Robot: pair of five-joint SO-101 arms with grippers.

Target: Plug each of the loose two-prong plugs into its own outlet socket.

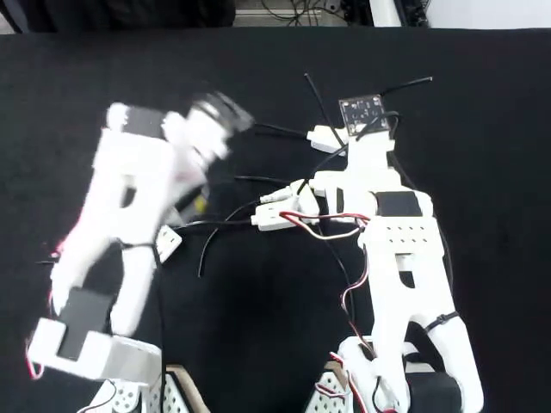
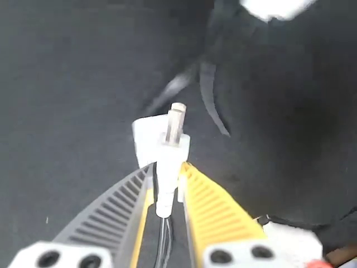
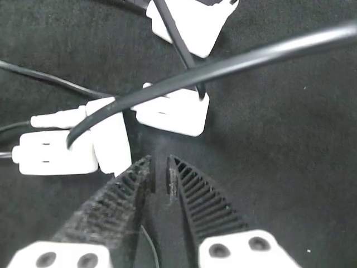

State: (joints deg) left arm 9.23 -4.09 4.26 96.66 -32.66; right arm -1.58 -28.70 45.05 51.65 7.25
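Observation:
My left gripper (image 2: 167,170) is shut on a white two-prong plug (image 2: 170,142); its prongs point away from me, over the black table. In the high view the left arm shows blurred, with its gripper (image 1: 199,205) left of the cluster of white parts. My right gripper (image 3: 160,163) hovers just short of that cluster, fingers nearly together with nothing between them. In front of it lie a white outlet socket (image 3: 50,155) with two slots, a white plug body (image 3: 110,137) (image 1: 303,189) against it and a white block (image 3: 174,111). The socket (image 1: 274,221) lies mid-table beside the right gripper.
Black cables cross the cluster, one thick cable (image 3: 234,58) running right over it. Another white block (image 3: 192,19) lies farther off, also seen as a block (image 1: 325,136) in the high view. A small white part (image 1: 169,243) lies by the left arm. The black table (image 1: 482,129) has free room on the right.

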